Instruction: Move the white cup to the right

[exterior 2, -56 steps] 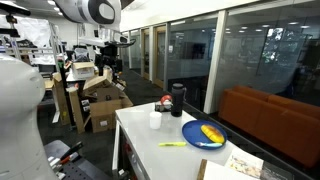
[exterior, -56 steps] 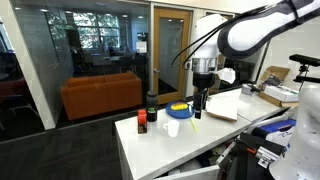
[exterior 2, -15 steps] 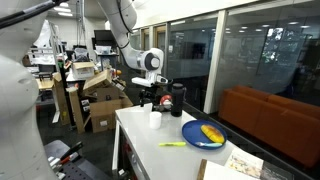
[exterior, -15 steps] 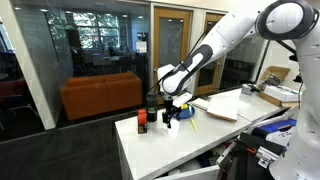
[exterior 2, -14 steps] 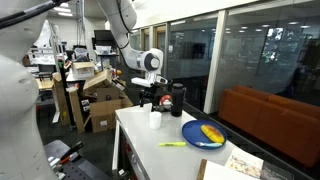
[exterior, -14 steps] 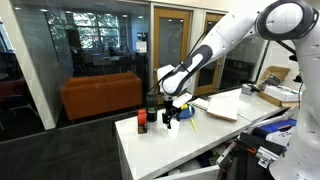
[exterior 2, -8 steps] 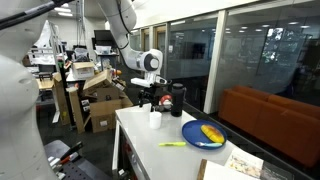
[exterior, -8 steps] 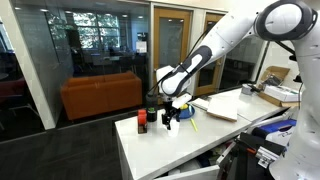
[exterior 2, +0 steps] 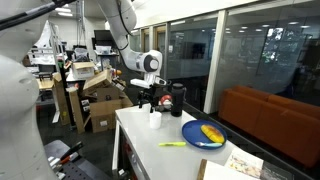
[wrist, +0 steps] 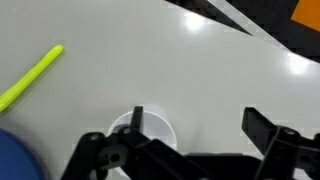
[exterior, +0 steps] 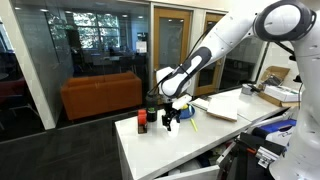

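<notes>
Wrist view: gripper (wrist: 200, 125) jaws spread wide, holding nothing. White cup (wrist: 158, 131) sits at the 7 o'clock finger, off-centre between the two; can't tell if they touch. Yellow marker (wrist: 30, 78) lies at 10 o'clock from the cup, blue plate (wrist: 12, 165) at 8 o'clock. In an exterior view the cup stands on the white table (exterior 2: 138, 150), directly under the gripper.

tool (exterior 2: 152, 106) swung down to white cup (exterior 2: 155, 121)

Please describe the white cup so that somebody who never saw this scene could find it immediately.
Look at the white table, at the end near the dark bottle. The white cup stands there below the gripper: small, plain, shorter than the bottle, much narrower than the blue plate.
</notes>
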Robot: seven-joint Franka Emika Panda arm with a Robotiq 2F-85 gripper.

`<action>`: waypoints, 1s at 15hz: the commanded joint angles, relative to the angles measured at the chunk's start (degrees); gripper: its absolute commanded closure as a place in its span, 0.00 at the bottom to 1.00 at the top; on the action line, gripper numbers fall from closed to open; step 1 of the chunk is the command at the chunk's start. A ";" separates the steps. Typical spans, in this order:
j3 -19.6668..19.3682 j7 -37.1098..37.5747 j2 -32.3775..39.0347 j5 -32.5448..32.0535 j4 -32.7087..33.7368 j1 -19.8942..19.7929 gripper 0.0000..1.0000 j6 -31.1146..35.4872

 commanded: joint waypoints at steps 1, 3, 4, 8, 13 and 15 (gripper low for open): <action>0.16 0.40 0.74 -0.79 -0.23 0.16 0.00 1.92; 0.15 0.27 0.86 -1.10 -0.61 0.40 0.00 3.21; 0.16 0.15 0.90 -1.19 -0.94 0.50 0.00 4.37; 0.04 -0.06 2.16 -1.50 -1.87 0.86 0.00 9.37; -0.28 -0.30 4.44 -2.08 -2.39 1.01 0.00 14.62; -0.29 -0.31 4.94 -2.41 -2.52 1.09 0.00 15.93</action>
